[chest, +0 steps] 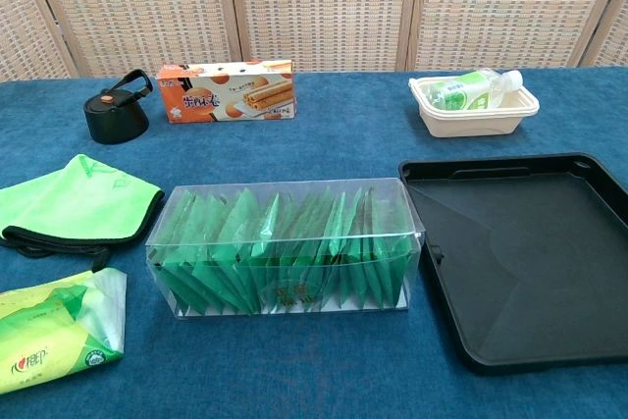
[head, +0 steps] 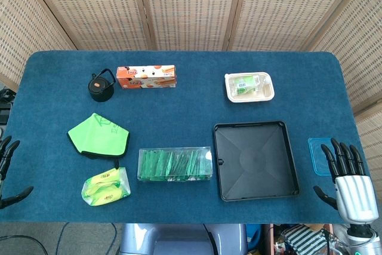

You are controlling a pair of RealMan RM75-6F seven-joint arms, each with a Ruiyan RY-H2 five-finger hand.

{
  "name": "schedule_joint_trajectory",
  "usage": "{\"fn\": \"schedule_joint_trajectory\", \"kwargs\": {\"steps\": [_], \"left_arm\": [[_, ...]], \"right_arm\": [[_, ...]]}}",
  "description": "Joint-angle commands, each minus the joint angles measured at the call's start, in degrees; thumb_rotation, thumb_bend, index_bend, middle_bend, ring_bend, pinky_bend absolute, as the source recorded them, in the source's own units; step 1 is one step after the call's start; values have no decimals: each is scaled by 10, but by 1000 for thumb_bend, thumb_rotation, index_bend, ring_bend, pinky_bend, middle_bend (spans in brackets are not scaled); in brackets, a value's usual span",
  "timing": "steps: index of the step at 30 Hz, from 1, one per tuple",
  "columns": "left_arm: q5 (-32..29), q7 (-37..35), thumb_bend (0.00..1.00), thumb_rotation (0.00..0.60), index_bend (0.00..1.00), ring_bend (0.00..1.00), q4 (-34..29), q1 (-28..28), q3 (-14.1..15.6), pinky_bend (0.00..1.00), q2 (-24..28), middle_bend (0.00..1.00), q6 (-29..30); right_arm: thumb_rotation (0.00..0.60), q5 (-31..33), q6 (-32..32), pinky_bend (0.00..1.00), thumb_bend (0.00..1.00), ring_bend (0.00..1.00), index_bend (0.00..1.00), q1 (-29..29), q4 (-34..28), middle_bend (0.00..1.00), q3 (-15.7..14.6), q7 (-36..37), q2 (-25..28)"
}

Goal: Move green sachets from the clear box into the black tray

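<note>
Green sachets (chest: 285, 247) are packed upright in the clear box (chest: 287, 195), just beside the black tray (chest: 549, 336); left hand (head: 9, 168) and right hand (head: 349, 180) are held spread, fingers released (nothing grasped).

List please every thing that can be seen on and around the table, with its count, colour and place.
clear box: one, transparent, front centre, left of the tray
sachets: many, green, standing in a row inside the clear box
tray: one, black, front right, nothing in it
cloth: one, green with black edge, left side
pack: one, yellow-green, front left
kettle: one, black, back left
carton: one, orange and white, back, right of the kettle
white dish: one, back right, holds a bottle
bottle: one, green label, lying in the white dish
lid: one, blue, right edge
left hand: black, off the left edge, fingers apart
right hand: black fingers, silver back, front right, fingers apart
</note>
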Motion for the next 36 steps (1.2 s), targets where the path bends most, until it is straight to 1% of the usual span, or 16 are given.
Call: {"fn": "schedule_joint_trajectory", "kwargs": {"steps": [1, 4, 7, 10, 11, 12, 14, 17, 19, 22, 25, 28, 31, 35, 36], "left_arm": [[-2, -1, 126, 600, 0, 0, 1, -1, 0, 0, 0, 0, -3], [4, -4, 125, 600, 0, 0, -1, 0, 1, 0, 2, 0, 0], [11, -3, 126, 600, 0, 0, 3, 3, -2, 0, -1, 0, 13], [0, -1, 126, 600, 0, 0, 4, 0, -5, 0, -3, 0, 5], [-5, 1, 126, 600, 0, 0, 4, -2, -7, 0, -4, 0, 1], [-7, 2, 126, 600, 0, 0, 4, -3, -8, 0, -5, 0, -1], [-14, 7, 126, 600, 0, 0, 6, -6, -12, 0, -9, 0, -6], [-18, 15, 127, 600, 0, 0, 10, -7, -17, 0, -18, 0, -3], [-21, 18, 126, 600, 0, 0, 13, -7, -19, 0, -21, 0, -2], [-28, 21, 127, 600, 0, 0, 15, -9, -22, 0, -24, 0, -7], [-33, 22, 127, 600, 0, 0, 16, -10, -23, 0, -25, 0, -10], [-35, 25, 127, 600, 0, 0, 16, -10, -23, 0, -25, 0, -11], [-35, 27, 127, 600, 0, 0, 15, -11, -23, 0, -25, 0, -14], [-36, 25, 127, 600, 0, 0, 13, -11, -22, 0, -24, 0, -15], [-37, 25, 127, 600, 0, 0, 14, -11, -22, 0, -23, 0, -16]], "right_arm": [[600, -2, 1, 0, 0, 0, 0, 0, 0, 0, 1, -1, -2], [600, -12, 1, 0, 0, 0, 0, 5, 9, 0, 1, 16, -7], [600, -19, -20, 0, 0, 0, 0, 23, 12, 0, 1, 58, -7], [600, -30, -69, 0, 0, 0, 0, 59, 7, 0, 1, 103, 3], [600, -35, -97, 0, 0, 0, 0, 78, -1, 0, 1, 119, 11], [600, -36, -108, 0, 0, 0, 0, 86, -5, 0, 1, 125, 15], [600, -49, -162, 0, 0, 0, 0, 129, -22, 0, 5, 157, 26], [600, -54, -224, 0, 0, 0, 0, 181, -40, 0, 14, 183, 27], [600, -54, -251, 0, 0, 0, 0, 204, -49, 0, 18, 188, 21], [600, -39, -305, 0, 0, 0, 1, 242, -68, 0, 26, 177, 8], [600, -8, -362, 0, 4, 0, 20, 275, -97, 0, 33, 160, 1], [600, 26, -401, 0, 42, 0, 46, 303, -110, 0, 46, 136, -21], [600, 59, -429, 0, 85, 0, 71, 328, -108, 0, 57, 104, -54], [600, 107, -454, 0, 125, 0, 91, 360, -88, 0, 74, 45, -103], [600, 128, -463, 0, 132, 0, 92, 372, -81, 0, 81, 26, -121]]}}
